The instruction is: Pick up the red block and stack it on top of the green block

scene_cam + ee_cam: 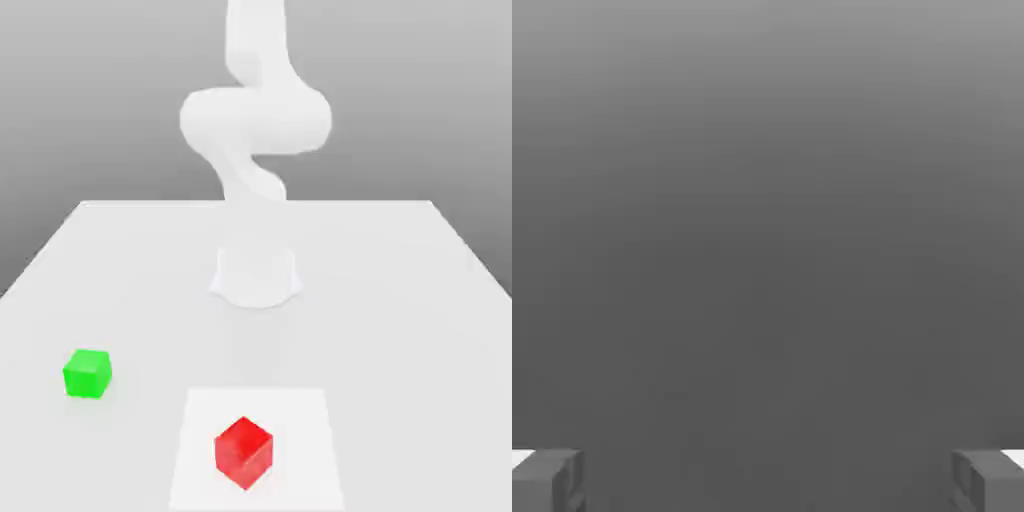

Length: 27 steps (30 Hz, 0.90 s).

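Note:
The red block (243,452) is a glossy cube turned corner-on, resting on a lighter square patch (300,420) near the table's front edge. The green block (87,373) sits on the table toward the exterior view's left, apart from the red one. In the hand view my gripper (768,480) is open: its two grey fingertips (547,480) stand far apart with nothing between them, against a plain grey background. The white arm (255,120) rises from its base at the table's middle and bends upward out of the frame.
The white table (400,300) spreads wide around the arm's round base (256,277). Its far edge runs behind the base, and the side edges slant outward toward the front.

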### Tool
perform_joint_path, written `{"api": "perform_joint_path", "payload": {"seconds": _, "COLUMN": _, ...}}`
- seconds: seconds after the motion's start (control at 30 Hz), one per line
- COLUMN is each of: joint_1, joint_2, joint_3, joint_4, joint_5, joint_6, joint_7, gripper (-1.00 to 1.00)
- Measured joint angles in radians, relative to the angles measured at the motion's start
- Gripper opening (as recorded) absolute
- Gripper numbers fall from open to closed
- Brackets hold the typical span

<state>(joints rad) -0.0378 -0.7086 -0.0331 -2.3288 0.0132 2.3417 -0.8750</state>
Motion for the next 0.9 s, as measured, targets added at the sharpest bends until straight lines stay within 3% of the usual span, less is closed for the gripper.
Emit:
{"api": "perform_joint_path", "payload": {"seconds": 0.43, "joint_1": -0.148, "joint_2": 0.48, "joint_3": -0.12, "joint_4": -0.149, "joint_5": 0.085, "joint_6": 0.214, "joint_7": -0.405, "gripper": 0.0}}
{"api": "perform_joint_path", "payload": {"seconds": 0.73, "joint_1": -0.165, "joint_2": 0.799, "joint_3": -0.126, "joint_4": -0.252, "joint_5": 0.059, "joint_6": 0.364, "joint_7": -0.621, "gripper": 0.0}}
{"api": "perform_joint_path", "payload": {"seconds": 0.9, "joint_1": -0.137, "joint_2": 0.976, "joint_3": -0.089, "joint_4": -0.245, "joint_5": 0.091, "joint_6": 0.498, "joint_7": -0.679, "gripper": 0.0}}
